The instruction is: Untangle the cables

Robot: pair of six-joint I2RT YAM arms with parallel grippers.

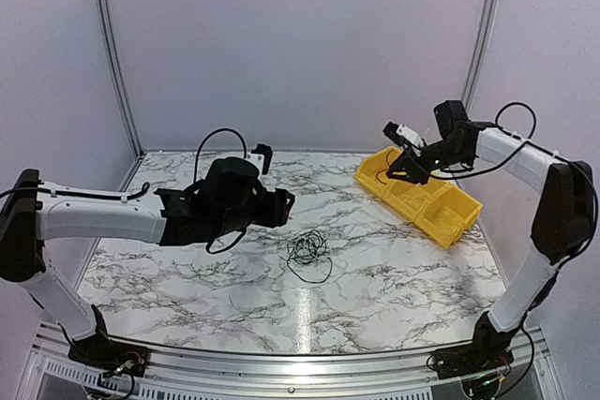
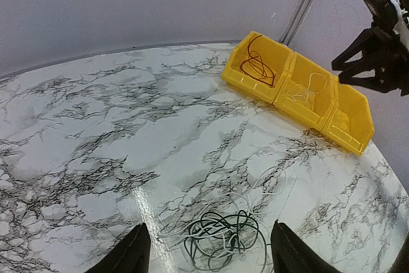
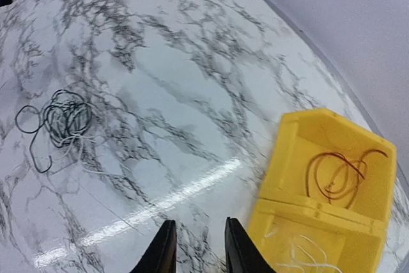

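Observation:
The cables (image 1: 307, 250) lie as a small tangle of thin dark loops mixed with thin white wire on the marble table (image 1: 187, 269). They also show in the left wrist view (image 2: 223, 238) and the right wrist view (image 3: 64, 119). My left gripper (image 1: 281, 205) hovers just left of the tangle. It is open (image 2: 211, 257), with the tangle lying on the table below the gap between its fingers. My right gripper (image 1: 401, 171) hangs over the left end of the yellow bin (image 1: 417, 196). Its fingers (image 3: 198, 254) stand a little apart with nothing between them.
The yellow bin (image 3: 291, 158) has three compartments and sits at the back right. A reddish-brown wire (image 3: 339, 174) lies in its end compartment and a white wire (image 3: 307, 250) in the middle one. Grey walls close off the back and both sides.

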